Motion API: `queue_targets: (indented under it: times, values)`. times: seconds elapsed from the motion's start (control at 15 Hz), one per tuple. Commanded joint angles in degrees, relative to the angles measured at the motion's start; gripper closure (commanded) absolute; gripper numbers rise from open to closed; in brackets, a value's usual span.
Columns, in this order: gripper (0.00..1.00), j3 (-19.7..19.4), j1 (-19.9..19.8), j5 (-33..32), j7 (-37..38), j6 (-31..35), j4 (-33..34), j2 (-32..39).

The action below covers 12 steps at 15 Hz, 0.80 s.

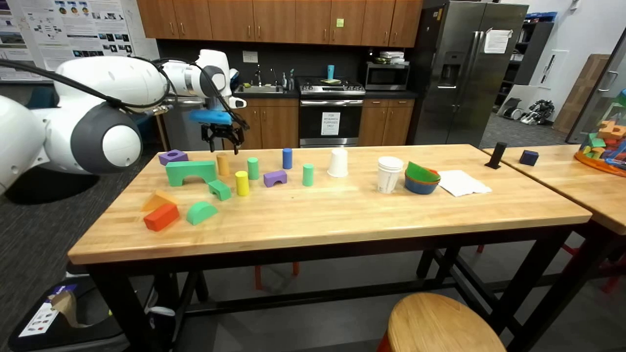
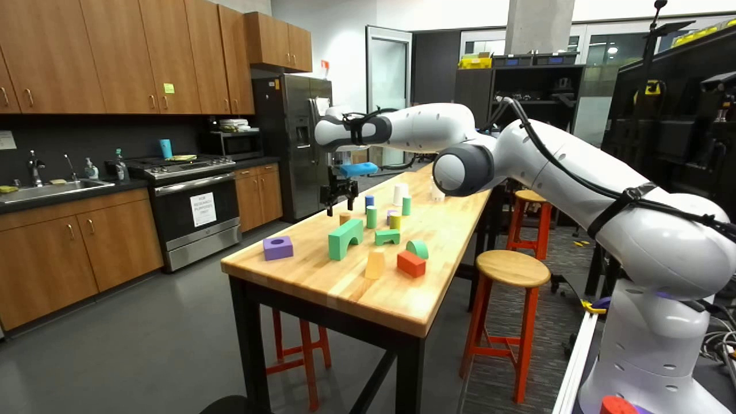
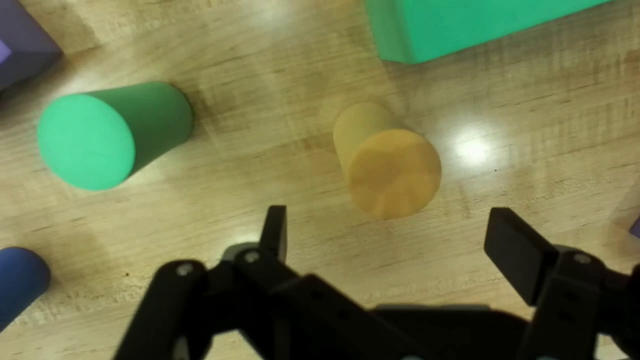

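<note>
My gripper [image 3: 391,240] stands open above the table with nothing between its fingers; it hangs near the far edge in an exterior view [image 1: 224,147]. Nearest is an upright orange cylinder [image 3: 395,172], seen from above just ahead of the gap between the fingertips and apart from them. To its left in the wrist view are a green cylinder [image 3: 85,142] and, lower down, a blue cylinder [image 3: 20,280]. A large green arch [image 3: 475,25] lies at the top right, cut off by the frame. Part of a purple arch [image 3: 22,55] shows at the top left corner.
Around these stand a yellow cylinder [image 1: 242,183], another green cylinder [image 1: 308,175], a holed purple block [image 2: 278,248], a red block [image 1: 161,217] and a green half-round [image 1: 201,212]. Farther along are an upturned white cup [image 1: 338,163], stacked cups [image 1: 389,175] and bowls [image 1: 421,185].
</note>
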Motion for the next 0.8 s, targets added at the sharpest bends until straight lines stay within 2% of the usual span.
queue_targets:
  times: [0.0, 0.73]
  values:
    - [0.00, 0.23, -0.74, 0.36, -0.41, -0.35, 1.34, 0.68]
    - [0.00, 0.40, -0.70, 0.42, -0.46, -0.73, 1.03, 0.45]
